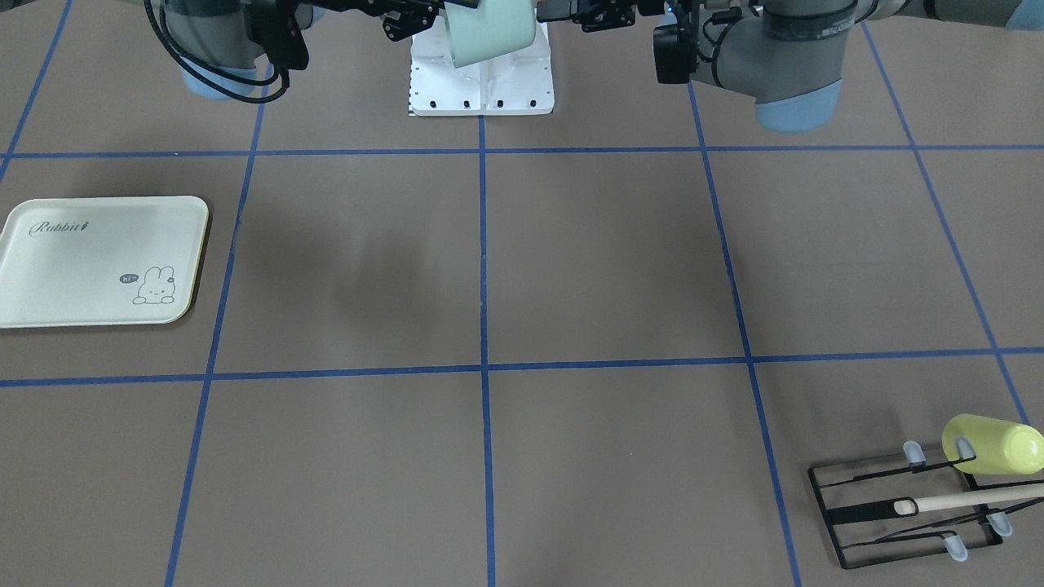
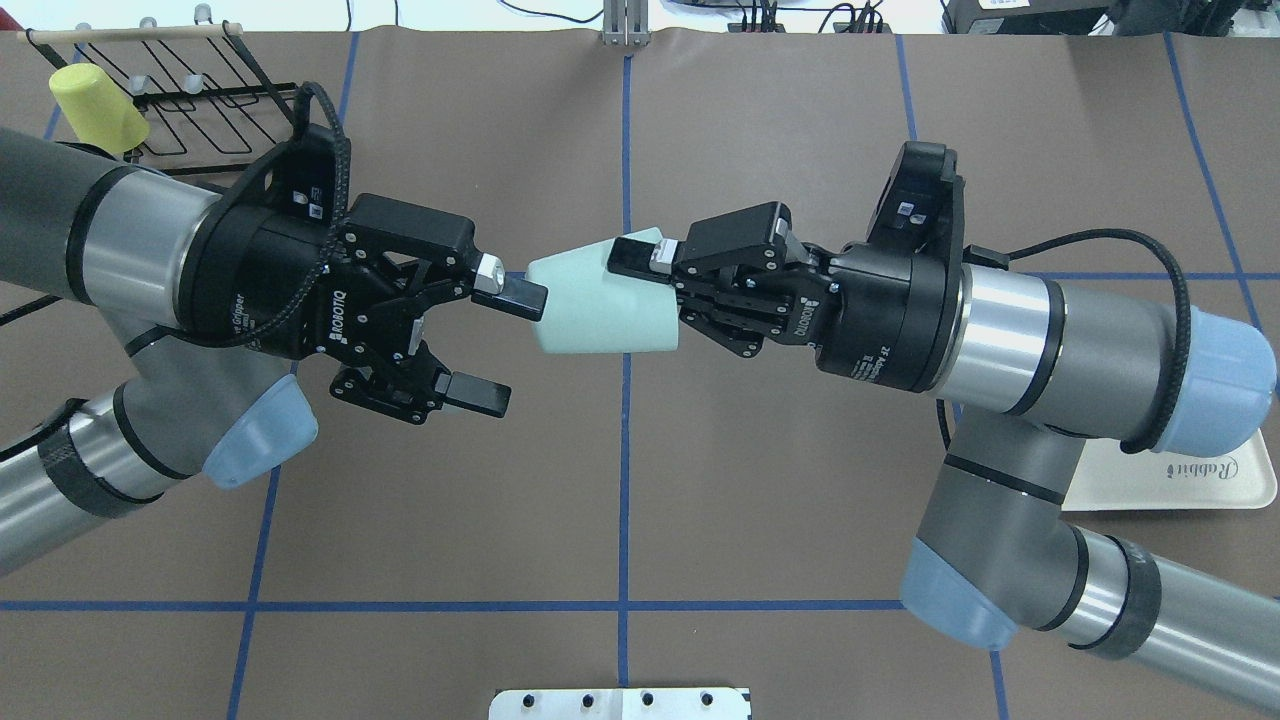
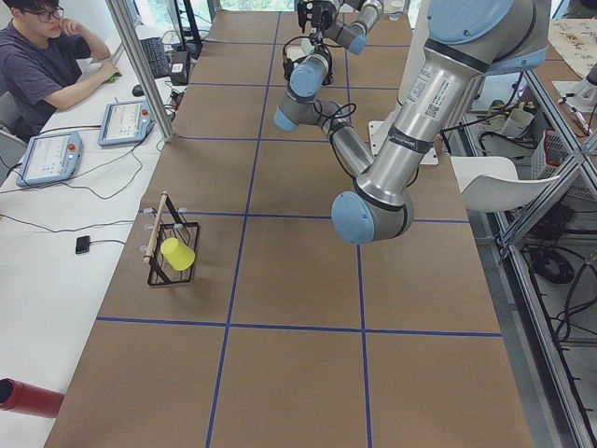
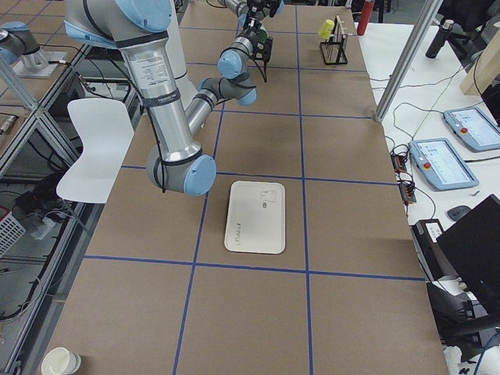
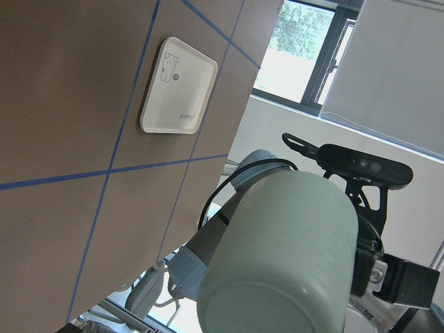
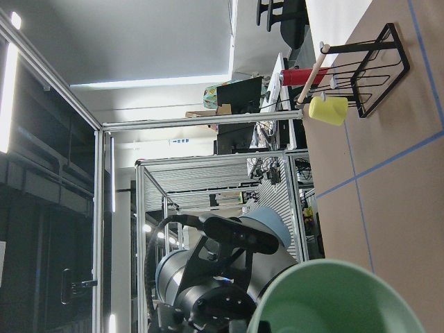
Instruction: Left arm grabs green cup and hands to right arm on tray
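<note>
The pale mint green cup [image 2: 598, 305] hangs on its side in mid-air between the two arms, above the middle of the table. My right gripper [image 2: 645, 290] is shut on its rim end, with one finger [image 2: 633, 257] lying along the outside wall. My left gripper [image 2: 512, 345] is open with its jaws wide apart at the cup's base end; its upper finger [image 2: 512, 296] is at the base and the lower finger is clear of it. The cup fills the lower middle of the left wrist view [image 5: 277, 257], and its rim shows in the right wrist view [image 6: 340, 298]. The cream Rabbit tray [image 1: 98, 261] lies flat on my right side, with nothing on it.
A black wire rack [image 1: 897, 509] with a wooden rod stands at the far left corner, with a yellow-green cup [image 1: 991, 444] on one of its pegs. The white base plate [image 1: 481, 86] sits between the arm mounts. An operator [image 3: 47, 56] sits beyond the table's far edge.
</note>
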